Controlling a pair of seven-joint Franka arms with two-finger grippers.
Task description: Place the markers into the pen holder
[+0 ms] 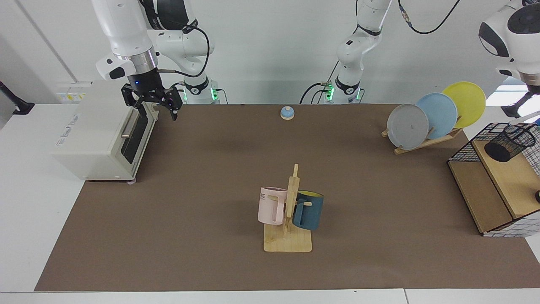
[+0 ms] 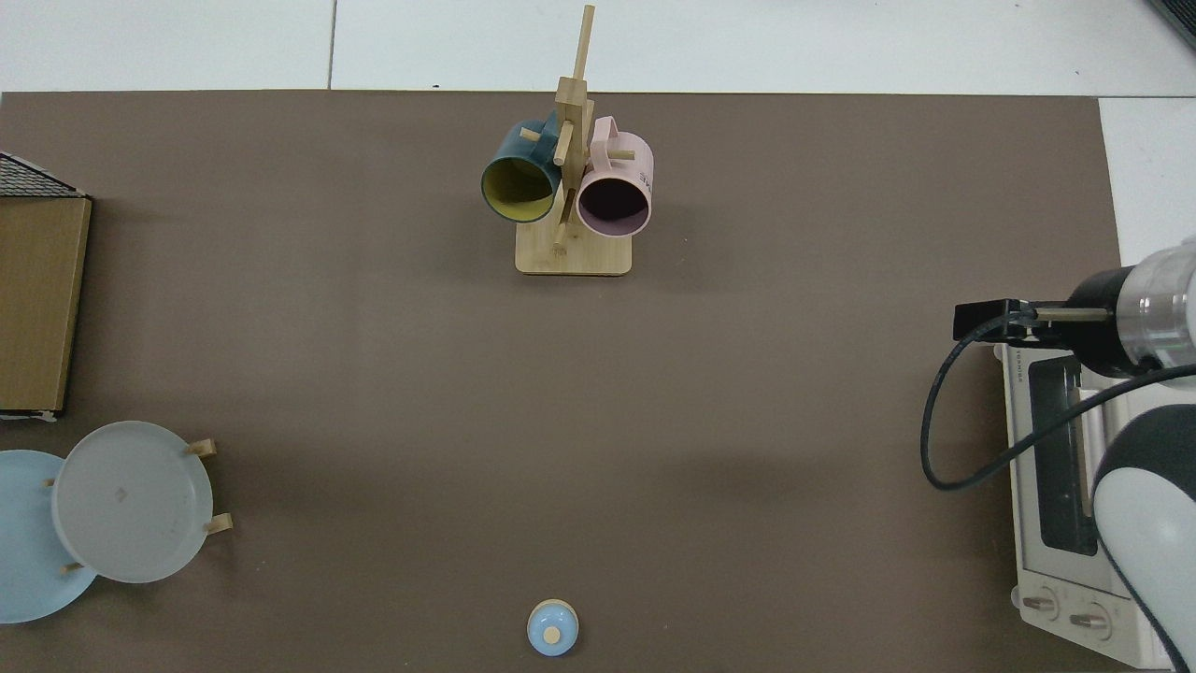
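Letters "ME" on the pink mug (image 1: pixel 271 205); "TOSHIBA" on the toaster oven's door (image 2: pixel 1035 397).

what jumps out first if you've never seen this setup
Probably the wooden mug tree mid-mat, with a pink mug and a dark blue mug hanging on it. Next, the right gripper hovering by the toaster oven, and three coloured plates racked near the black mesh pen holder.
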